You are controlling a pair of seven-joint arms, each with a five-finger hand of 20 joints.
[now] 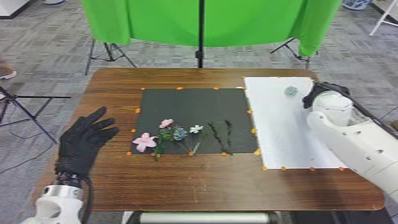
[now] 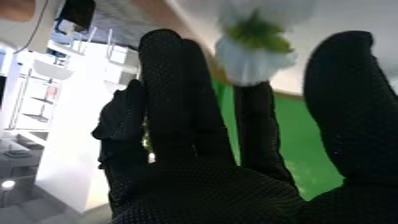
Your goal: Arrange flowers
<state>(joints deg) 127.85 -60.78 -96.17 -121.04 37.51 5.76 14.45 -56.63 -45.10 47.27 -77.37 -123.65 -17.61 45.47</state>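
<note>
The left hand (image 1: 80, 140) is open over the table's left side, clear of the flowers. Across the table, the right hand (image 1: 327, 91) is by the white sheet's far right part, beside a small grey-green thing (image 1: 290, 91). A large pink flower (image 1: 144, 142), a smaller pink one (image 1: 166, 123), a blue-grey one (image 1: 180, 133) and a white one (image 1: 195, 129) lie on the dark mat (image 1: 182, 102), with dark stems (image 1: 228, 135) to their right. In the right wrist view the right hand (image 2: 204, 190) is open; a white bloom with green (image 2: 251, 47) stands by its fingertips, contact unclear.
The white sheet (image 1: 280, 142) lies right of the dark mat, with orange markers along the edges of both. The brown table (image 1: 195, 185) extends in front of them. Beyond its far edge stand a green cloth (image 1: 160, 22) and a black pole (image 1: 201, 35).
</note>
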